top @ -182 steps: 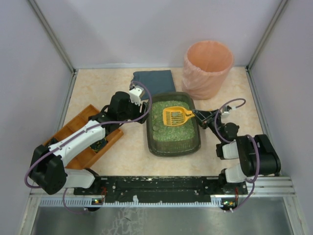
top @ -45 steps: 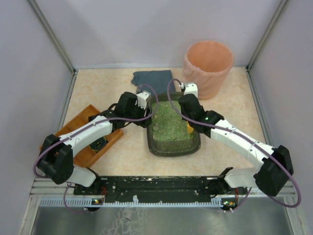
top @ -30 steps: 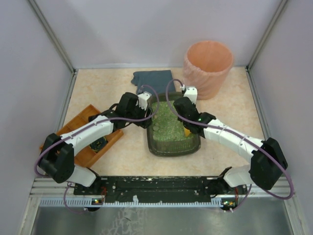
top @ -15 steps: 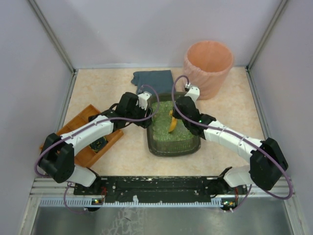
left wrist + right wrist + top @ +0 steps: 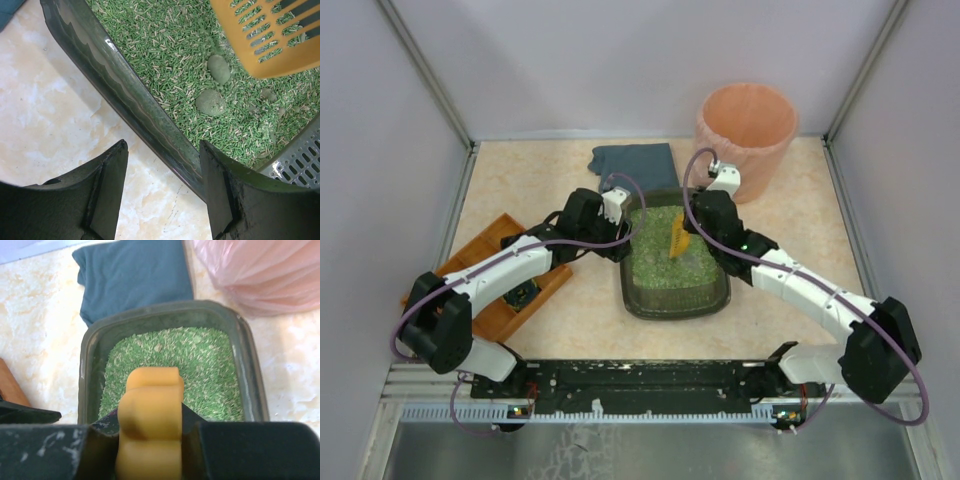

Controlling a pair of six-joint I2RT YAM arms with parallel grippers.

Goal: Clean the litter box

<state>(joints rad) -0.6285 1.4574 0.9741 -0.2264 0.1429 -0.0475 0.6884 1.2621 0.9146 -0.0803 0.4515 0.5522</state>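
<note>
Dark grey-green on the litter box (image 5: 672,310), with green pellet litter (image 5: 665,268) flecked pale and duller grey-green clumps (image 5: 218,68). Yellow-orange on the slotted scoop (image 5: 290,56). Deep blue-grey on the cloth (image 5: 635,160), peach on the bin (image 5: 745,125), orange-brown on the wooden tray (image 5: 485,245). Cream marbling across the counter (image 5: 520,185). Black on the left fingers (image 5: 112,175).

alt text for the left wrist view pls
The left end effector hangs open over the rim of a dark grey-green plastic litter box. Inside, an orange slotted plastic scoop sits above green pellet litter with two rounded clumps; cream marbled tabletop outside.
</note>
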